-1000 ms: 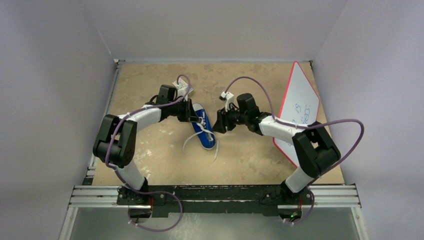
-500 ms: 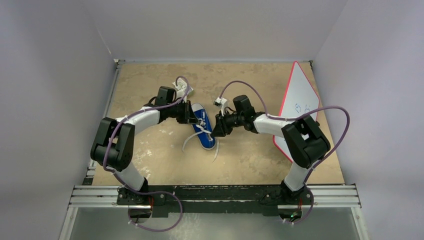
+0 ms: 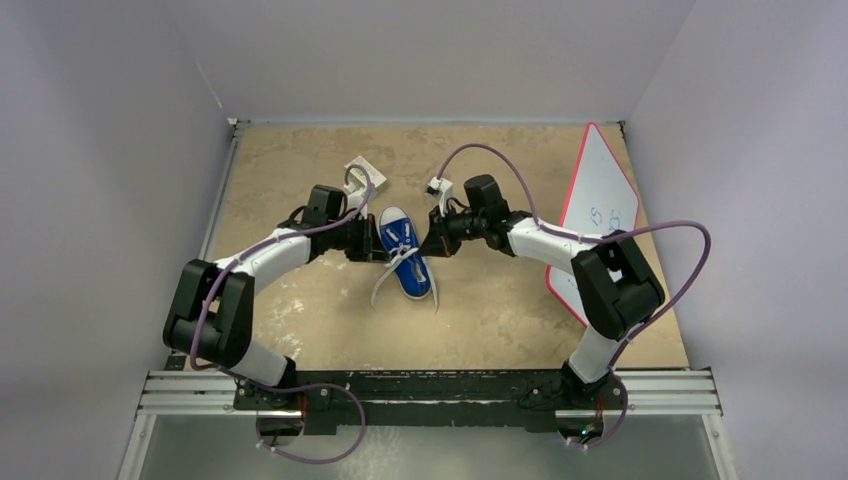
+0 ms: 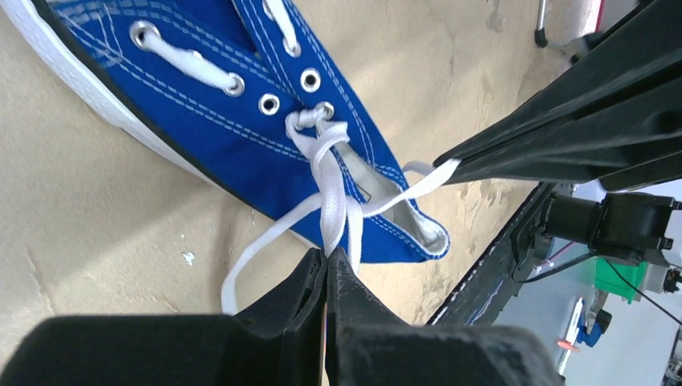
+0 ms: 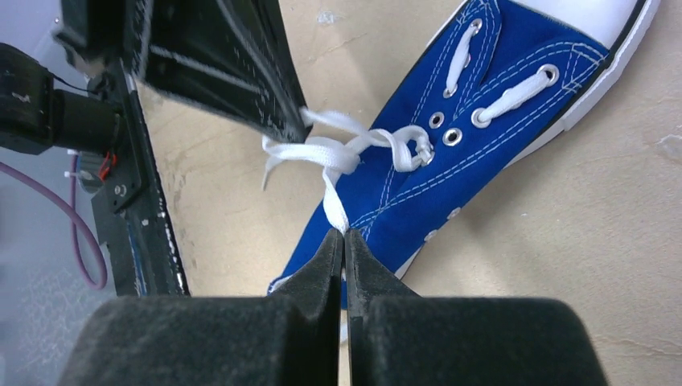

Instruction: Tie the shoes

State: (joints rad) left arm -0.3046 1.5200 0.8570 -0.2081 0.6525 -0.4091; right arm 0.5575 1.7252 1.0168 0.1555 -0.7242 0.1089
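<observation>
The blue canvas shoe (image 3: pixel 405 250) lies on the tan table with its white toe cap toward the back. Its white laces (image 4: pixel 330 201) cross in a first knot at the top eyelets. My left gripper (image 3: pixel 378 250) is at the shoe's left side, shut on one lace strand (image 4: pixel 328 256). From the shoe's right side, my right gripper (image 3: pixel 432 245) is shut on the other strand (image 5: pixel 344 235). In the right wrist view the shoe (image 5: pixel 482 153) lies beyond the fingertips. A loose lace end trails toward the near side (image 3: pixel 378 290).
A white board with a red edge (image 3: pixel 600 200) leans at the right of the table. Grey walls enclose the table at the left, back and right. The arms' metal base rail (image 3: pixel 430 385) runs along the near edge.
My right gripper came in to the shoe and shut on a lace strand. The left gripper stayed shut on its lace, drawing slightly away from the shoe as its elbow lowered.
</observation>
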